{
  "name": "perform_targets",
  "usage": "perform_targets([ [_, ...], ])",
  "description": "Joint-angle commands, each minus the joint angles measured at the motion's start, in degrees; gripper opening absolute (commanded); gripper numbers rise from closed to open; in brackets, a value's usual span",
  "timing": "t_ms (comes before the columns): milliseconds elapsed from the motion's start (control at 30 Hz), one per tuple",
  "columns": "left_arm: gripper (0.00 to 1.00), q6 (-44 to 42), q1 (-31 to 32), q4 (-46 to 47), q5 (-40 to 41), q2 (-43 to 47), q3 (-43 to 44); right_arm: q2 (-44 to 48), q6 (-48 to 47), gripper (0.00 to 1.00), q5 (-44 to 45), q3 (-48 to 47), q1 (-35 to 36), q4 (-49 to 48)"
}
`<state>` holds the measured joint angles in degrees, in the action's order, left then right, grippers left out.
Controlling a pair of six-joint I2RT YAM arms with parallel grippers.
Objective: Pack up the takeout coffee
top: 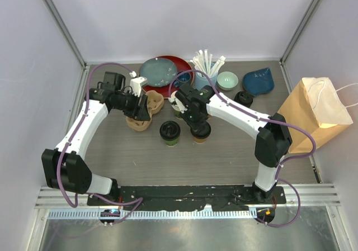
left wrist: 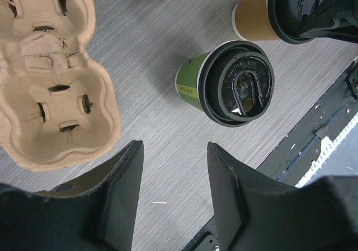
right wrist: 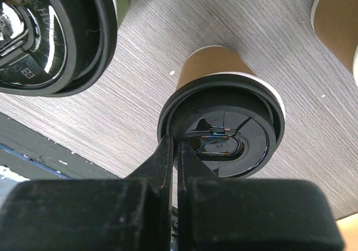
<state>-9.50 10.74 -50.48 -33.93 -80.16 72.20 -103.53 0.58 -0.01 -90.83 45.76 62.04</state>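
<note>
The green-sided cup [top: 169, 132] with a black lid stands on the table; it also shows in the left wrist view [left wrist: 238, 83]. The brown-sided cup [top: 201, 133] stands just right of it. My right gripper [right wrist: 175, 145] is shut on nothing, its fingertips at the near left edge of the brown cup's black lid [right wrist: 224, 125]. My left gripper [left wrist: 173, 150] is open and empty, hovering above the table beside the cardboard cup carrier [left wrist: 50, 83], with the green cup ahead of it to the right. In the top view the left gripper [top: 140, 110] sits over the carrier [top: 146, 117].
A paper bag [top: 316, 114] stands at the right. At the back are a red plate [top: 168, 72], a blue cup of straws [top: 206, 75], a green bowl [top: 227, 80], a blue dish [top: 258, 80] and a black lid stack [top: 244, 98]. Lidless cup stacks [right wrist: 338, 22] stand behind the cups.
</note>
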Motion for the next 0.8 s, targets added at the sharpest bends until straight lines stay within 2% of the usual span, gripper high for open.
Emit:
perform_targets([
  [0, 0.53, -0.8, -0.4, 0.3, -1.3, 1.0, 0.7, 1.7, 0.3, 0.01, 3.7, -2.2, 0.2, 2.6],
  [300, 0.53, -0.9, -0.4, 0.4, -1.2, 1.2, 0.8, 1.5, -0.3, 0.01, 4.6, -3.1, 0.1, 3.1],
  [533, 0.53, -0.9, -0.4, 0.3, -1.2, 1.1, 0.8, 1.7, -0.4, 0.01, 0.7, -1.6, 0.2, 1.2],
  [767, 0.53, -1.1, -0.5, 0.2, -1.1, 1.5, 0.6, 1.0, -1.6, 0.01, 1.4, -0.1, -0.2, 0.9],
])
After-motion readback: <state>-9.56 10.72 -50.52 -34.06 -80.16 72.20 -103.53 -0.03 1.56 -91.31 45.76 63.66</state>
